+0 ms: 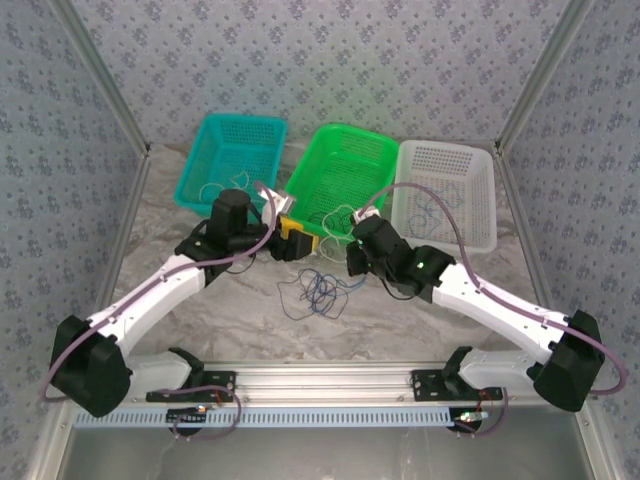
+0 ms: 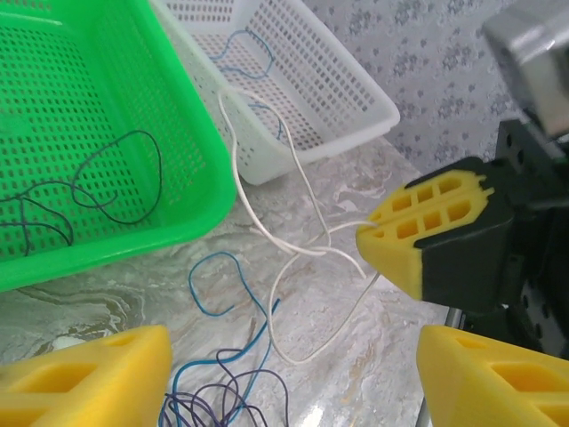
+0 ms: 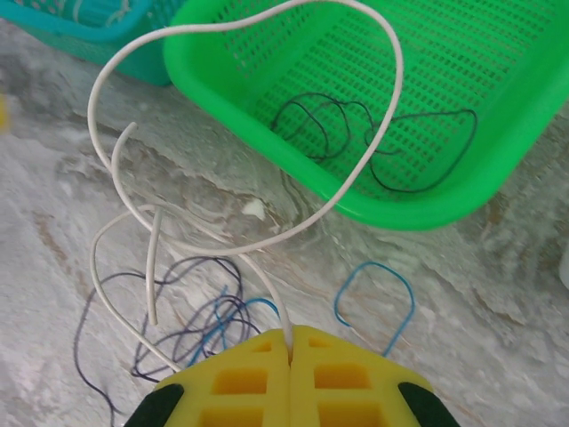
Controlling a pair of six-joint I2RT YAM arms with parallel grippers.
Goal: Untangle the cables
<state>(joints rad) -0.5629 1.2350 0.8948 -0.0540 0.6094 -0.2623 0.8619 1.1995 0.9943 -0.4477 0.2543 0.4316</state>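
My right gripper [image 3: 289, 342]: clamped on the white cable [image 3: 396, 98].
My left gripper [image 2: 293, 391]: jaws apart, empty.
Blue and dark cables [image 3: 209, 320]: tangled mid-bench [image 3: 498, 294], near green basket [image 3: 427, 209].

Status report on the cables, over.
Right claw shut on white cable. Left claw open over blue-dark tangle. Green basket close beside tangle.

We find no legible text, label, brand mark, number or sign on any surface in view, whether at the fingers, between them or beyond them.
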